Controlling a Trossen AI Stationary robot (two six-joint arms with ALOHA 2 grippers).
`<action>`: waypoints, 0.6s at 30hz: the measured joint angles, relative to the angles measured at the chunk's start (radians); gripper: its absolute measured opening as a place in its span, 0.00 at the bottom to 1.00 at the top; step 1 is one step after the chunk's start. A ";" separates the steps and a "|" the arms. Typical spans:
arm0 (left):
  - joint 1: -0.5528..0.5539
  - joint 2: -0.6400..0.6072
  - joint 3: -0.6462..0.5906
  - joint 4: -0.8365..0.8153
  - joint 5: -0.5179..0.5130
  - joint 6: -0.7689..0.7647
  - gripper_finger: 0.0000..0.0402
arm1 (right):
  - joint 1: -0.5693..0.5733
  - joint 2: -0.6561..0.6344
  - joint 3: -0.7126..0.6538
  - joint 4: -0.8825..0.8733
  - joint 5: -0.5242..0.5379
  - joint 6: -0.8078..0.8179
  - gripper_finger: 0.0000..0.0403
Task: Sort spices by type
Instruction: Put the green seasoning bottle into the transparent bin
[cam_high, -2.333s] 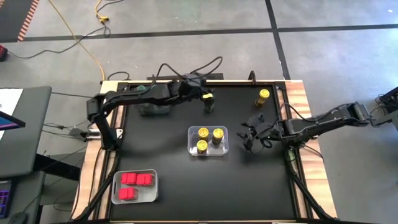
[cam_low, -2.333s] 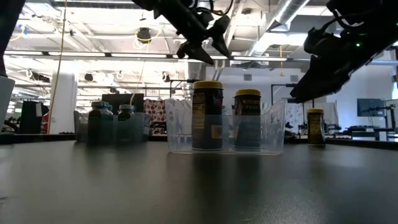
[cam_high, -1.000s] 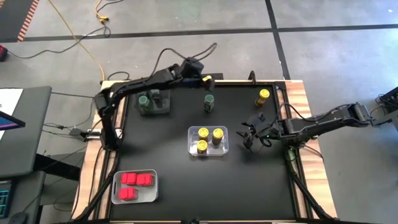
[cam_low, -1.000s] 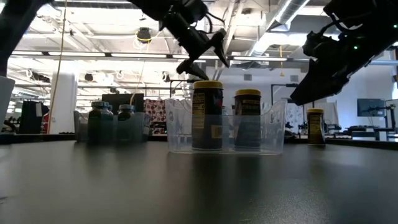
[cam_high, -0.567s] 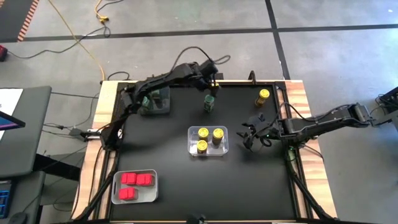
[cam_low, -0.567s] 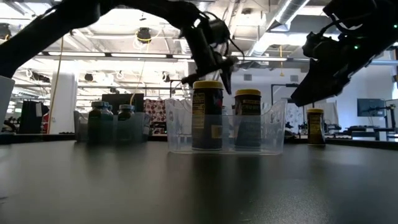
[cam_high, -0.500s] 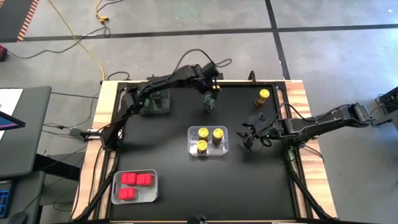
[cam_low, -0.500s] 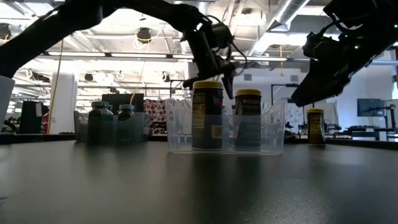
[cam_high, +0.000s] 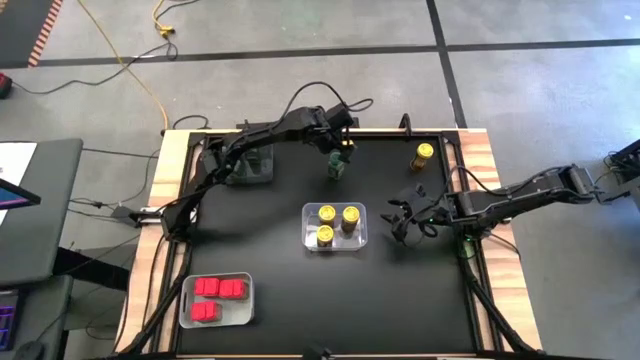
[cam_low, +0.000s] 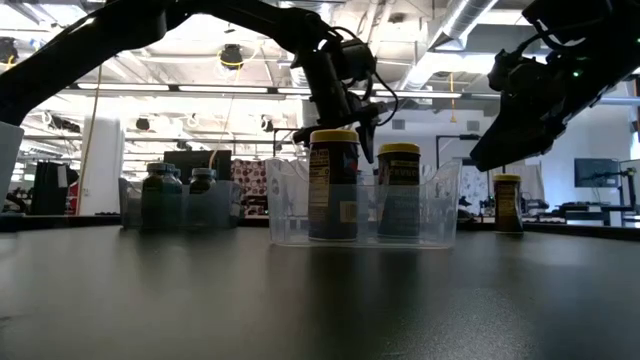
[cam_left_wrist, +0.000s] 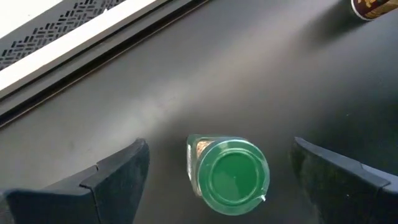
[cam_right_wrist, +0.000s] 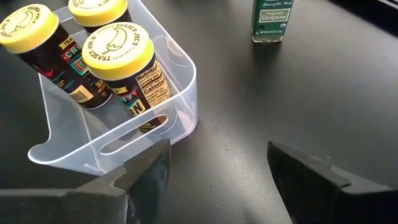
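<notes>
Jaws of your left gripper (cam_left_wrist: 217, 171) are hanging spread around the green-lidded jar (cam_left_wrist: 229, 175); rigid, light, likely slick, so pinch its sides below the lid.

Both arms are showing as dark, nearly black, slender jointed links. The left arm (cam_high: 240, 140) is carrying thin black cables looping loosely above its upper links. The right arm (cam_high: 520, 197) is showing boxy black joint housings and a black cable running along its side. A small green light is glowing on the right arm's wrist in the low view. The left gripper (cam_left_wrist: 217, 174) is presenting two broad, matte dark-grey fingers with bevelled, wedge-shaped tips; the right gripper (cam_right_wrist: 217, 165) is showing the same angular grey fingers.
</notes>
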 joint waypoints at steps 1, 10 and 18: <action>0.000 0.000 0.000 0.005 0.000 0.000 0.92 | 0.000 0.000 0.000 0.000 0.000 0.004 0.74; -0.023 0.000 0.000 0.008 -0.008 0.000 0.92 | 0.000 0.000 0.000 0.000 0.000 0.007 0.74; -0.048 0.011 0.000 0.004 -0.059 -0.005 0.92 | 0.000 0.000 0.000 0.000 -0.014 0.007 0.74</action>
